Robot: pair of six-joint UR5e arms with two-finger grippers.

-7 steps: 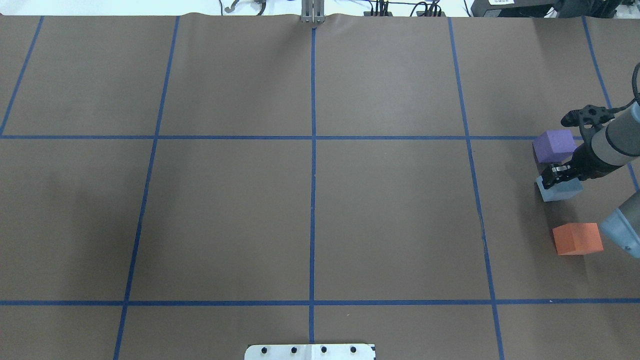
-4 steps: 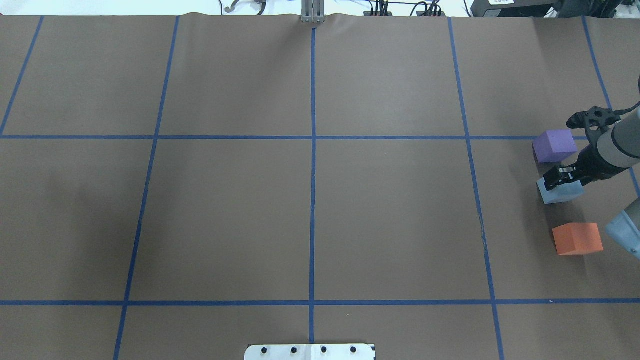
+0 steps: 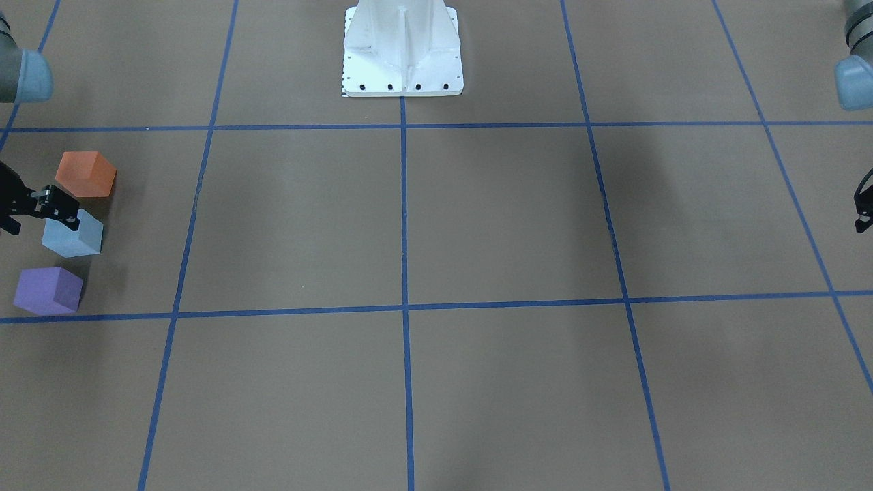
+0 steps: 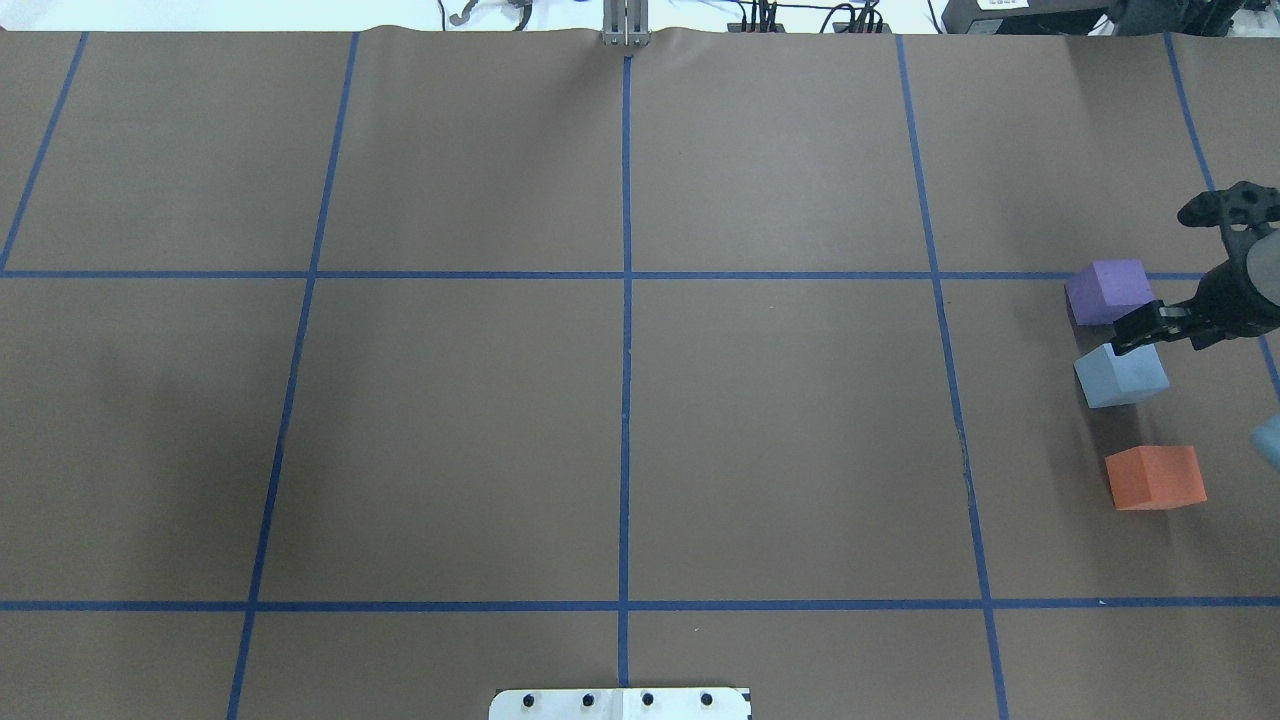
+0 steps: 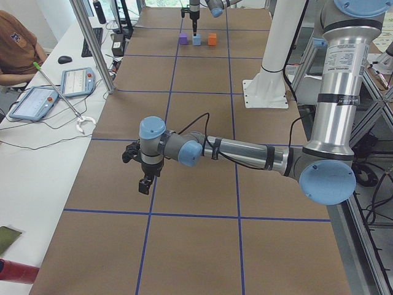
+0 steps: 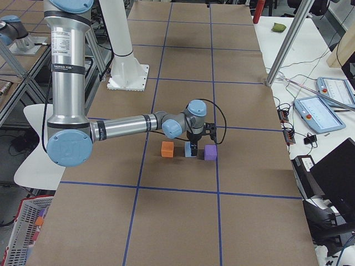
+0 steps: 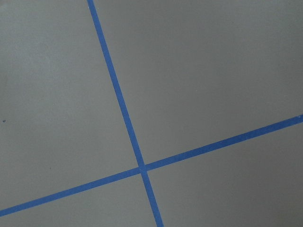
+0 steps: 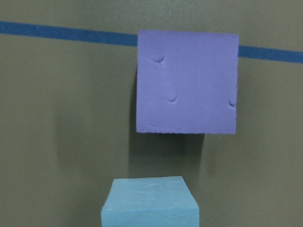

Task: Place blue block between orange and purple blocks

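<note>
Blue block [image 4: 1121, 375] sits on the brown paper [image 4: 780, 420] between purple block [image 4: 1108, 291] and orange block [image 4: 1155, 477], the three in a row, none touching; you see the right gripper [image 4: 1138, 332] hanging just over it, fingers apart, holding nothing; left gripper [image 5: 145, 184] hovers near a tape crossing [image 7: 142, 169], well apart from the blocks; whether its fingers are spread or closed you cannot tell

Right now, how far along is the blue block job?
Done, it seems: the blue block sits between the purple block and the orange block, roughly in line and touching neither. In hand: nothing; the right hand hovers by the blue block's far edge, not gripping it. Left: probably only pulling that arm clear.
</note>
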